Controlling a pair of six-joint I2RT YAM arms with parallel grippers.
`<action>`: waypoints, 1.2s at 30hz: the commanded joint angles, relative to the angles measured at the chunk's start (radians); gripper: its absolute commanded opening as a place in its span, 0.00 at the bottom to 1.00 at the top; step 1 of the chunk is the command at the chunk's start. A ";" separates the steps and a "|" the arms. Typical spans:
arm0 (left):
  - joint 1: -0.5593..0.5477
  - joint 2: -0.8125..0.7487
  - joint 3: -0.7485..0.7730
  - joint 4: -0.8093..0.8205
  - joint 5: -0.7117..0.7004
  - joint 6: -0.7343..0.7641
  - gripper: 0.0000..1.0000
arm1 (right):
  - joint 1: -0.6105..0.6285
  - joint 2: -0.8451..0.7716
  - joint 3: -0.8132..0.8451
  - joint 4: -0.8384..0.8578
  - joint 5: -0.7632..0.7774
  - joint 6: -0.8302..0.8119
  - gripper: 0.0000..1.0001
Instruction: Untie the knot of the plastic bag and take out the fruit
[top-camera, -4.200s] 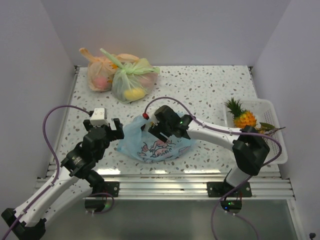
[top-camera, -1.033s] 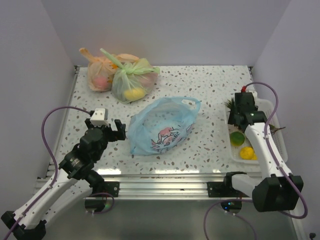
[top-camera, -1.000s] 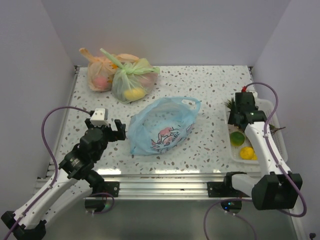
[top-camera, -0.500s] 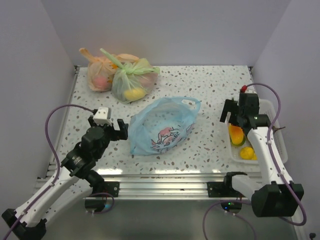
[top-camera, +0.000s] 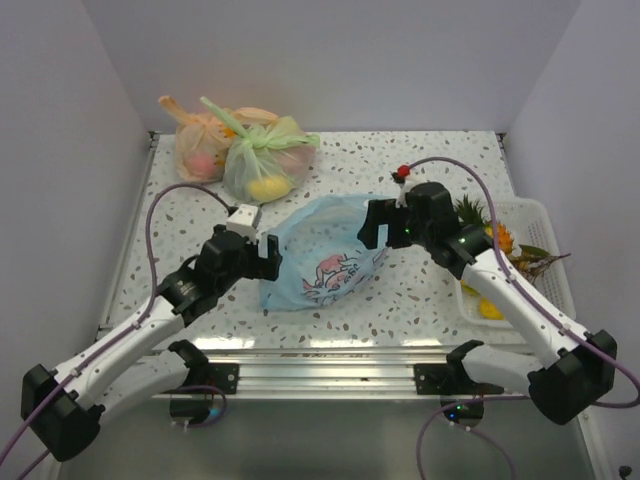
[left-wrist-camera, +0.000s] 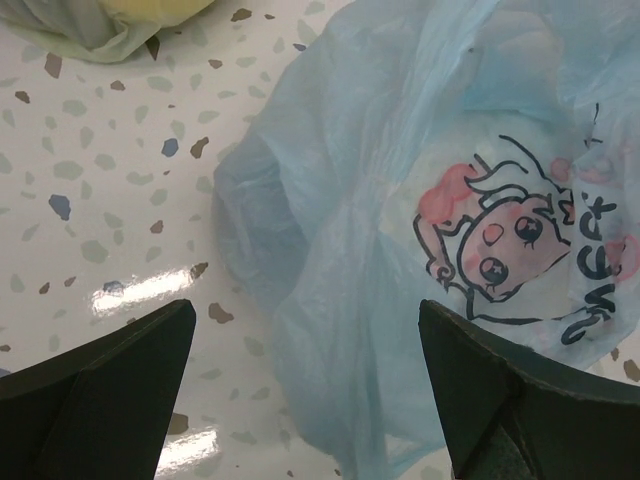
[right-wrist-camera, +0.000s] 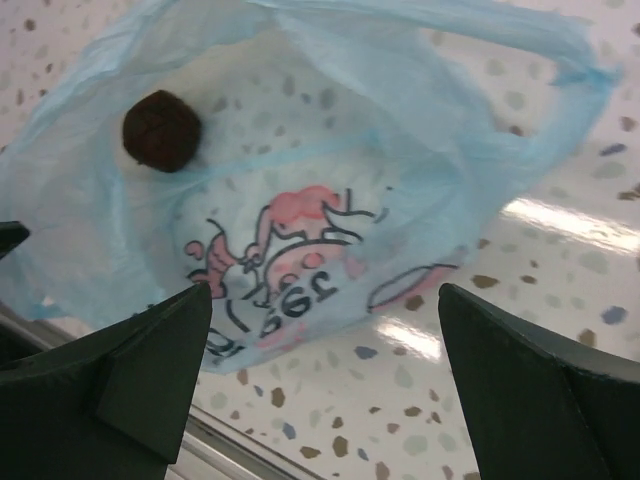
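The light blue plastic bag (top-camera: 325, 258) with the pink-and-black cartoon print lies in the middle of the table, its mouth open and no knot showing. In the right wrist view the bag (right-wrist-camera: 330, 200) holds a dark round fruit (right-wrist-camera: 161, 130), and a loose handle strip (right-wrist-camera: 520, 35) runs along the top. My left gripper (top-camera: 268, 257) is open at the bag's left end, with the blue film between its fingers in the left wrist view (left-wrist-camera: 310, 400). My right gripper (top-camera: 378, 228) is open over the bag's right end, above the printed side (right-wrist-camera: 325, 380).
A white basket (top-camera: 550, 295) at the right holds the pineapple (top-camera: 478, 218), an orange piece (top-camera: 503, 238) and a yellow fruit (top-camera: 490, 308). The tied orange bag (top-camera: 198, 150) and green bag (top-camera: 262, 160) sit at the back left; the green bag also shows in the left wrist view (left-wrist-camera: 90, 25).
My right arm swung left from the basket to the bag's right end. My left arm reached right to the bag's left end. The basket has gained fruit since the oldest frame.
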 joint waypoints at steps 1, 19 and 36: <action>-0.021 0.057 0.089 0.020 0.017 -0.064 1.00 | 0.102 0.061 -0.012 0.226 -0.046 0.112 0.98; -0.130 0.348 0.112 0.035 -0.263 -0.417 1.00 | 0.357 0.302 -0.262 0.596 0.081 0.285 0.97; -0.139 0.375 0.143 0.110 -0.170 -0.289 0.00 | 0.360 0.376 -0.393 0.760 0.126 0.347 0.97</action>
